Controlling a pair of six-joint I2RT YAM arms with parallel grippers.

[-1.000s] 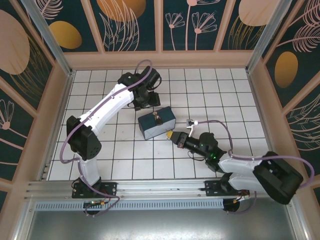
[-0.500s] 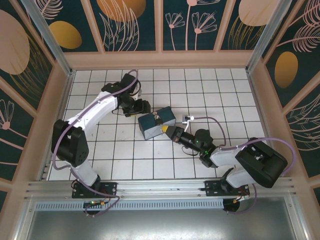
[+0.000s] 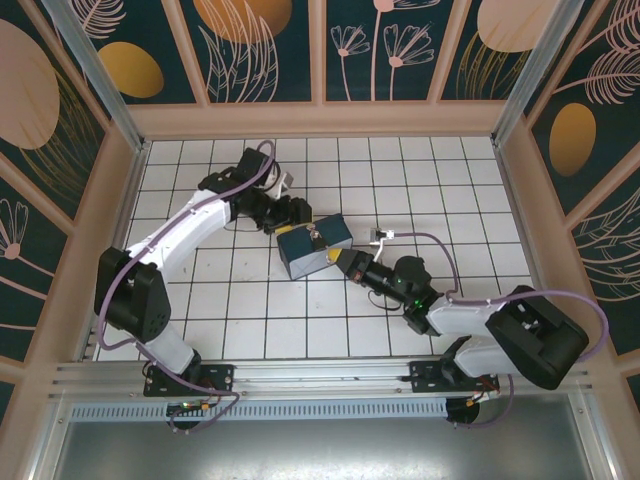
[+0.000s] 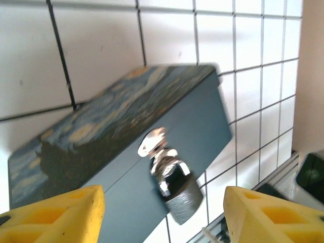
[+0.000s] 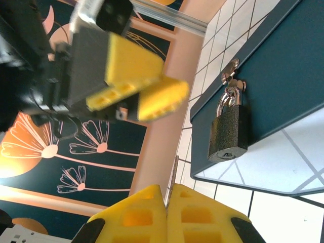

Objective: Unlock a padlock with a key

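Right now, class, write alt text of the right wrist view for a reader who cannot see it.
A dark padlock hangs from the hasp of a blue box. At bottom centre, the right gripper pinches a thin key; the left gripper looms blurred at upper left.

The left arm (image 3: 190, 225) and the right arm (image 3: 462, 318) are alike, each with glossy white links between chunky black joint housings, a thin purple cable (image 3: 425, 235) looping alongside, and blocky yellow fingers (image 4: 273, 215) with recessed pockets.

The top camera looks steeply down on the counter (image 3: 250, 300); both wrist cameras sit close, sharing the padlock (image 5: 228, 134) on the box (image 4: 101, 136).
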